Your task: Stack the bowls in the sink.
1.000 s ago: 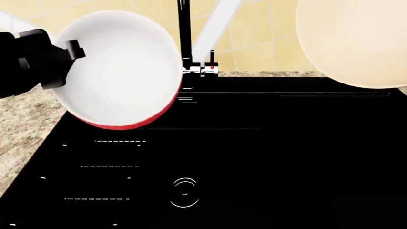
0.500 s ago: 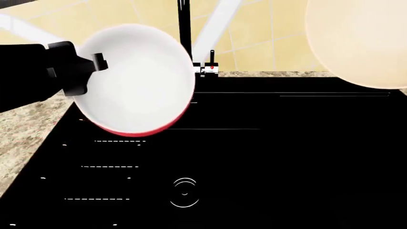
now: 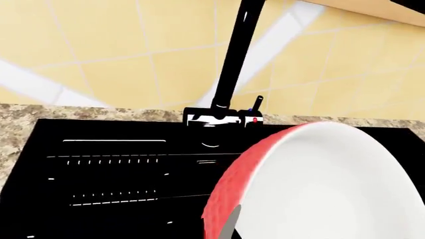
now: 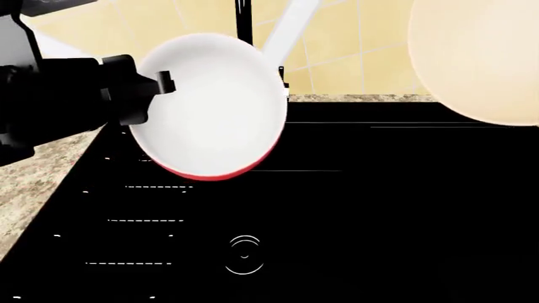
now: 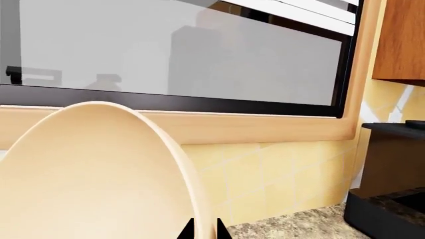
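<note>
Showing only wristward: window (image 5: 179,55)

- The beige bowl (image 4: 478,60) runs off the head view's top and right edges; what grips it there is out of sight.
- The red-and-white bowl (image 4: 211,104) covers the faucet's (image 4: 244,17) base.
- In the left wrist view, the red-and-white bowl is cut by the frame's edges.
- The right end effector (image 5: 204,230) shows only two dark tips.

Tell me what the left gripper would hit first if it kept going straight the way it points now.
Probably the faucet: the left gripper, clamped on the red and white bowl, points across the sink toward it. Depth is unclear, so it might pass in front.
</note>
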Robot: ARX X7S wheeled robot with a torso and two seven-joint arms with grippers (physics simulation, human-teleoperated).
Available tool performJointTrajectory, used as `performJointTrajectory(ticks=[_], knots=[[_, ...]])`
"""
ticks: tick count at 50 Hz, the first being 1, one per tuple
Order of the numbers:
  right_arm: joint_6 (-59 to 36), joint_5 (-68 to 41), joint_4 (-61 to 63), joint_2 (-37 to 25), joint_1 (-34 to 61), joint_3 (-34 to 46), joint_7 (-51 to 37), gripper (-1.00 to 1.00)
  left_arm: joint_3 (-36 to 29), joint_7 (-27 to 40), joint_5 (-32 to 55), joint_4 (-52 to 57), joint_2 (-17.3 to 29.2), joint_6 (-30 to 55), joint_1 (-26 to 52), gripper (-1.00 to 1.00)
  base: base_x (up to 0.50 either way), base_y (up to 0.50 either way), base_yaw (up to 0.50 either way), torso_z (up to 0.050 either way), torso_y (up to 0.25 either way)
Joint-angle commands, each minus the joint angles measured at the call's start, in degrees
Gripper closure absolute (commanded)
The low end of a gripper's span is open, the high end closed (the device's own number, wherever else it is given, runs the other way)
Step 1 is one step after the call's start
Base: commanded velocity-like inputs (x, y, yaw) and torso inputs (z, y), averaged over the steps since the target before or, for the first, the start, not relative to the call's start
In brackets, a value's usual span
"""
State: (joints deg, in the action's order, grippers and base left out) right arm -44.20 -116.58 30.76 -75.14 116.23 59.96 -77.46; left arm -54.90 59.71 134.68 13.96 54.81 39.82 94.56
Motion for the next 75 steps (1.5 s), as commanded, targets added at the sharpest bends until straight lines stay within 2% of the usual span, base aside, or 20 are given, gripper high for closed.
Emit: performJointTrajectory(ticks=[1,45,75], knots=[[0.20,0.88,-0.05,-0.24,-0.09,-0.63,0.36,1.00,0.56,-0.56,-1.05,-0.83,-2.24,-1.26,0.46,1.00,0.00,0.00,0.00,0.000,0.000],[1.74,1.80,1.28,-2.51,-2.91,-1.59,1.43,1.00,-1.52,-2.67,-2.62,-0.77,-11.40,-1.69,-0.68,1.00,0.00,0.00,0.00,0.000,0.001],[2.82,2.78,1.91,-3.67,-4.82,-2.09,2.19,1.00,-2.58,-5.23,-5.39,-0.34,-14.32,-6.42,-8.01,1.00,0.00,0.00,0.00,0.000,0.001]])
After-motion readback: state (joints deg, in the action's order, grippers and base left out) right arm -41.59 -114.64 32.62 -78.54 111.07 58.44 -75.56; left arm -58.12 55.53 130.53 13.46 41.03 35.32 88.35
